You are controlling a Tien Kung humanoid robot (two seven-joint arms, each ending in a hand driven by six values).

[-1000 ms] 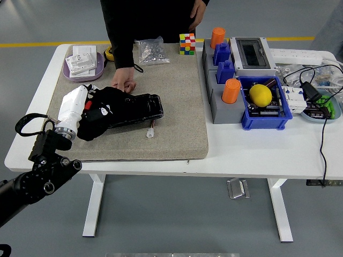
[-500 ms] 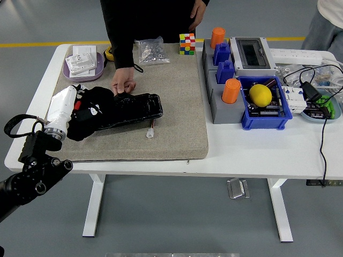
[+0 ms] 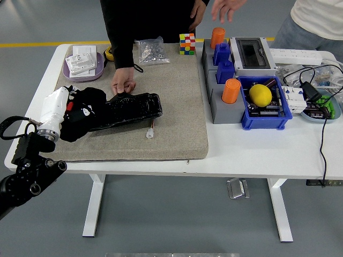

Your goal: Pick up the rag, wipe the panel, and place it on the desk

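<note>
**A:** At the left end of the mat [image 3: 177, 107], see that? The left hand [image 3: 80, 112] sits on the panel's [image 3: 131, 107] left end, a black mass under a white forearm [image 3: 53, 110].

**B:** Is it holding the rag [image 3: 86, 104]?

**A:** I think so. There's dark stuff bunched under the hand, but black on black, I can't separate fingers from cloth. So I can't say whether the hand is clamped or loose.

**B:** And the panel?

**A:** Flat on the mat, long side running left to right. A person across the table has a hand [image 3: 123, 84] on its far edge, pinning it.

**B:** What worries you?

**A:** Three things. If the grip on the rag is loose, a stroke to the right would leave the cloth behind and the bare hand would scrape the panel. If the person lets go, the push could slide the panel across the mat towards the near edge. And the person's fingers are close to the robot's, so a stroke along the far edge might catch them.

**B:** That small connector [image 3: 150, 131]?

**A:** Just near of the panel, with a short wire. A wide sweep could knock it off the mat.

**B:** The right arm?

**A:** Not visible. The bins [image 3: 265, 107] on the right are well apart, no risk there.
</note>
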